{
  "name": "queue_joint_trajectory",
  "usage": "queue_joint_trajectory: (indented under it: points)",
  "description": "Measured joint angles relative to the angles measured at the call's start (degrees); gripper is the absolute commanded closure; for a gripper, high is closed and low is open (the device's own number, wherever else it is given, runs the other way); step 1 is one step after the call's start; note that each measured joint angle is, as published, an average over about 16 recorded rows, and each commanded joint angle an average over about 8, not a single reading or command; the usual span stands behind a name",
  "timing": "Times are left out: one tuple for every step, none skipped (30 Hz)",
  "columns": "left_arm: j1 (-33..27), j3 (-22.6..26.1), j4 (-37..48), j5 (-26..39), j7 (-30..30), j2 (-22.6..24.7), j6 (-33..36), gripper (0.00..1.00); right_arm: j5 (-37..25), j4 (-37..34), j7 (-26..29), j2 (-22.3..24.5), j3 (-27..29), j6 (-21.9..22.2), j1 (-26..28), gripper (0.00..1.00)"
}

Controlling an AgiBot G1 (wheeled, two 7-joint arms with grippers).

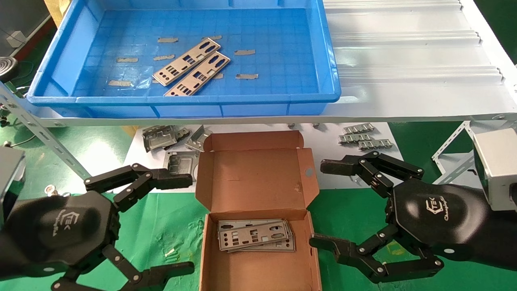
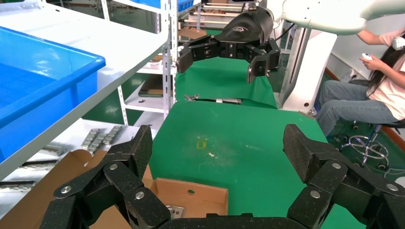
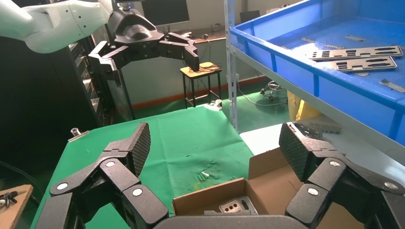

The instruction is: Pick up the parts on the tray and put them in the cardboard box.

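Observation:
Two silver punched plates lie side by side in the middle of the blue tray on the white shelf; they also show in the right wrist view. The open cardboard box stands on the green cloth below, with several plates stacked inside. My left gripper is open and empty left of the box. My right gripper is open and empty right of the box. Each wrist view shows a box corner between its own jaws.
Small grey tape strips lie on the tray floor. Bulkier grey metal frames and connector strips lie on the white sheet behind the box. A slanted shelf strut stands at the left. A seated person shows in the left wrist view.

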Motion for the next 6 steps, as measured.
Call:
queue_joint_trajectory:
  points:
    - [0.00,0.00,0.00,0.00,0.00,0.00,0.00,0.00,0.00,0.00,0.00,0.00,0.00,0.00,0.00,0.00]
    - [0.00,0.00,0.00,0.00,0.00,0.00,0.00,0.00,0.00,0.00,0.00,0.00,0.00,0.00,0.00,0.00]
    - [0.00,0.00,0.00,0.00,0.00,0.00,0.00,0.00,0.00,0.00,0.00,0.00,0.00,0.00,0.00,0.00]
    - [0.00,0.00,0.00,0.00,0.00,0.00,0.00,0.00,0.00,0.00,0.00,0.00,0.00,0.00,0.00,0.00]
    - [0.00,0.00,0.00,0.00,0.00,0.00,0.00,0.00,0.00,0.00,0.00,0.00,0.00,0.00,0.00,0.00]
    - [0.00,0.00,0.00,0.00,0.00,0.00,0.00,0.00,0.00,0.00,0.00,0.00,0.00,0.00,0.00,0.00]
